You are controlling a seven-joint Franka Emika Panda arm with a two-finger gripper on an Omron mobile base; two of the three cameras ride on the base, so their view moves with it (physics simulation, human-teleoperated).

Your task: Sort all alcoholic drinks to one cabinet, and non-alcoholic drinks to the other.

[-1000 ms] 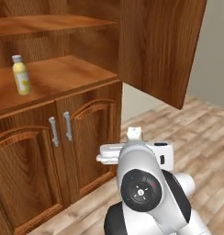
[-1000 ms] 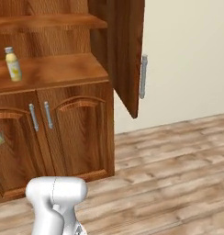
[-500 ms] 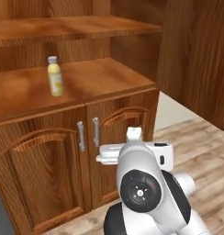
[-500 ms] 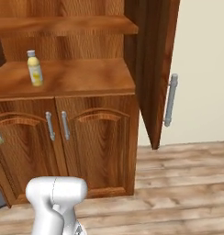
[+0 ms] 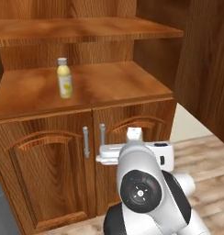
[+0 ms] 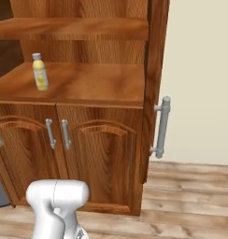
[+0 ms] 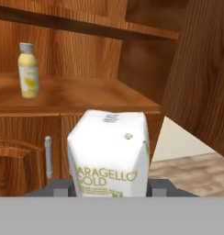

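1. gripper [image 7: 109,189] is closed partway around the cream-coloured carton [image 7: 110,153], which sits upright between the jaws in the hand view, its green lettering facing the camera; the finger tips themselves are hidden by the carton and the bottom band.
2. carton is off any shelf, held in front of the brown wooden cabinet [image 5: 109,87], lower than the open shelf board.
3. white arm [image 5: 141,188] rises at the lower right of the left base view and at the lower left of the right base view, its hand pointing toward the cabinet's lower doors.
4. two arched-panel doors [image 6: 102,158] are shut below the shelf board, each with a grey bar handle [image 6: 66,134] near the middle seam.
5. wooden plank floor [image 6: 190,196] runs to the right of the cabinet.
6. yellow juice bottle [image 5: 64,78] with a pale grey cap stands upright on the lower shelf board, toward its left side, well apart from the carton.
7. upper shelf board [image 5: 86,28] spans the bay above the bottle.
8. tall open cabinet door [image 6: 155,79] stands at the right, bearing a grey handle [image 6: 162,127], with a pale wall [image 6: 204,79] beyond it.
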